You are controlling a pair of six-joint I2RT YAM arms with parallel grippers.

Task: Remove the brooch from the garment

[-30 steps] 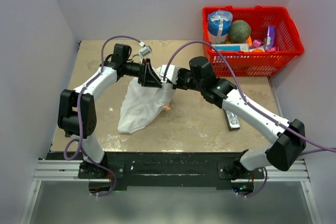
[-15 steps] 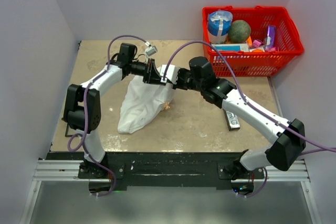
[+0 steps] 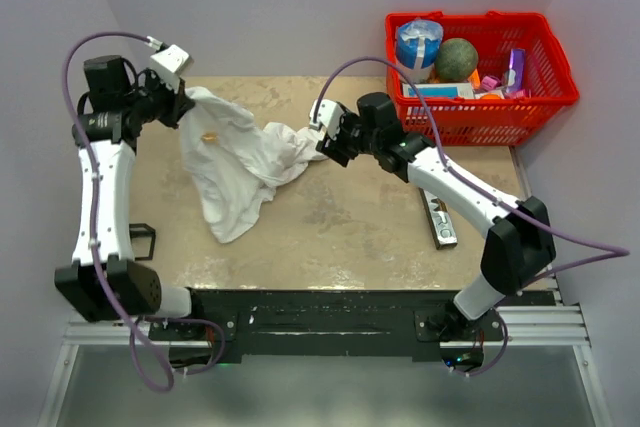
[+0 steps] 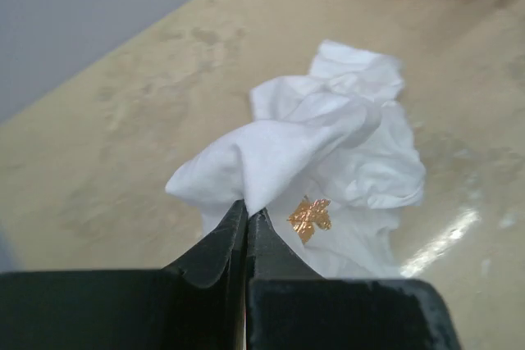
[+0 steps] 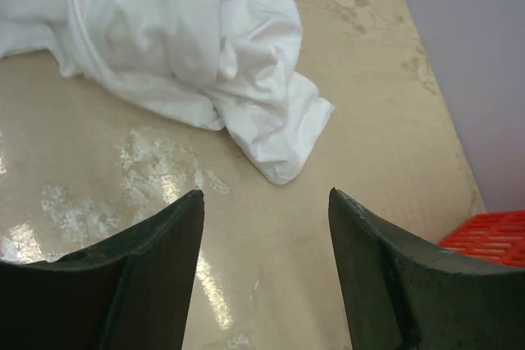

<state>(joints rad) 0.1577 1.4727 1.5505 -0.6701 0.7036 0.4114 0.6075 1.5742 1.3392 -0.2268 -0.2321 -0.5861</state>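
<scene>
My left gripper (image 4: 246,212), pinched on a fold of the garment (image 4: 344,145), has swung out left, lifting it so the brooch (image 4: 309,217) now shows face-up, still pinned. My right gripper (image 5: 264,202) has let go and hangs spread beside the cloth.

Soft, even light falls from above, and my overhead view is bright, with only faint shadows under my arms on the desk (image 3: 350,237). In both wrist views, glare streaks the desk's glossy top. Close to the lenses, my left pincer (image 4: 246,212) and right pincer (image 5: 264,196) show as dark shapes with little detail. The white garment (image 4: 328,145) looks nearly washed out.
</scene>
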